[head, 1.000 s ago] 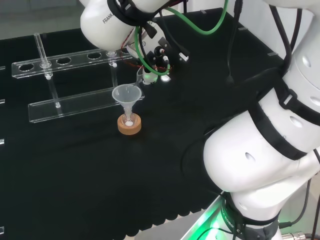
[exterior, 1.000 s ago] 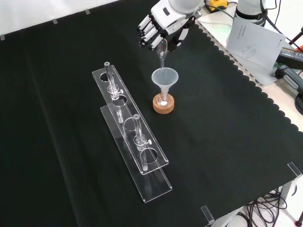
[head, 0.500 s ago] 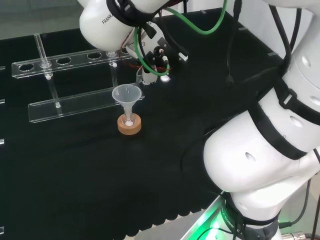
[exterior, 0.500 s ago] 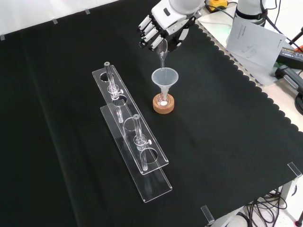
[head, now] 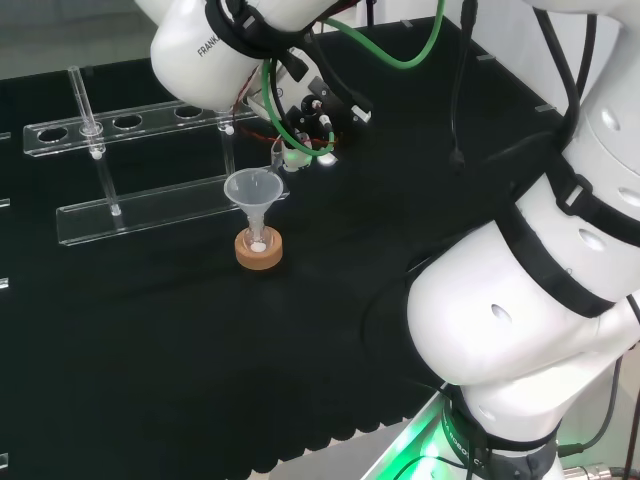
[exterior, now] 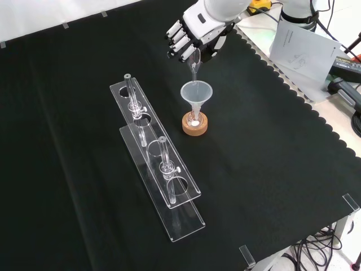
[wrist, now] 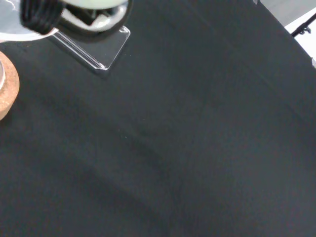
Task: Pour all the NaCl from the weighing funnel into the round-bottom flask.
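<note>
You've got glossy white rounded arm links w/ black seam bands, filling 3 to 5 o'clock of the head view. Green cable plus black ones loop off the upper link at 12 o'clock. Hand: white shells, black segments betw. them; green glow at the base, approx. 6 o'clock.

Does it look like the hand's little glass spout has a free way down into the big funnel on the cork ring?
Probably yes. The hand holds the weighing funnel tilted, its tip just above the funnel's open mouth. Nothing stands between them, and the rack sits off to the left in the front view.
</note>
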Controlling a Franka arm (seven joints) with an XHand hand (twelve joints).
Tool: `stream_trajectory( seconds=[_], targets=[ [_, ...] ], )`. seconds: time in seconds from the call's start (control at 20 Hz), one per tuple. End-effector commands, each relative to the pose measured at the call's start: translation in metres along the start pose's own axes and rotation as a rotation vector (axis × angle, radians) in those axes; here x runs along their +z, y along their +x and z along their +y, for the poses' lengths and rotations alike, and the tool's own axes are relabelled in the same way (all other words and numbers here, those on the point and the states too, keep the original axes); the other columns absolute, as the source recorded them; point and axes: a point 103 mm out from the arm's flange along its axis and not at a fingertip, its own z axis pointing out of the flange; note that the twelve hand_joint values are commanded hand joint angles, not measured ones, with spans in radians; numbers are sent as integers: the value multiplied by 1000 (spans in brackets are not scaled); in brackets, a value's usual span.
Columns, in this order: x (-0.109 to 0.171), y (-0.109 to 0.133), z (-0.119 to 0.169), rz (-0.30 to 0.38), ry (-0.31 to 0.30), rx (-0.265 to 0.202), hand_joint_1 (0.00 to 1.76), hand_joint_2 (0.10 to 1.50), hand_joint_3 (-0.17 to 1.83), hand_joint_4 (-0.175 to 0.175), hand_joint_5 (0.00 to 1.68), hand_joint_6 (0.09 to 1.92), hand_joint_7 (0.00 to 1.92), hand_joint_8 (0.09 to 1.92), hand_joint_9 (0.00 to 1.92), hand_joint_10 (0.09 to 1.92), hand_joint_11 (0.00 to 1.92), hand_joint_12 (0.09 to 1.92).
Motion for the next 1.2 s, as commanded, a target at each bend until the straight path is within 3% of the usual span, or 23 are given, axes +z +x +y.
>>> stream_trajectory(
  seconds=[0.05, 0.3, 0.75, 1.2],
  targets=[
    [-1, 0, -1, -15, -6, -1, 1086, 707, 641, 175, 1172, 847, 562, 649, 935, 336, 782, 1057],
    [-6, 3, -3, -18, -10, -2, 1086, 707, 642, 175, 1173, 845, 561, 649, 935, 335, 782, 1057],
    [3, 2, -4, 49, -23, 4, 1086, 706, 642, 175, 1174, 843, 561, 649, 936, 334, 781, 1057],
    [14, -2, -1, 198, -51, 10, 1086, 706, 641, 175, 1174, 843, 561, 649, 936, 333, 782, 1057]
  ],
)
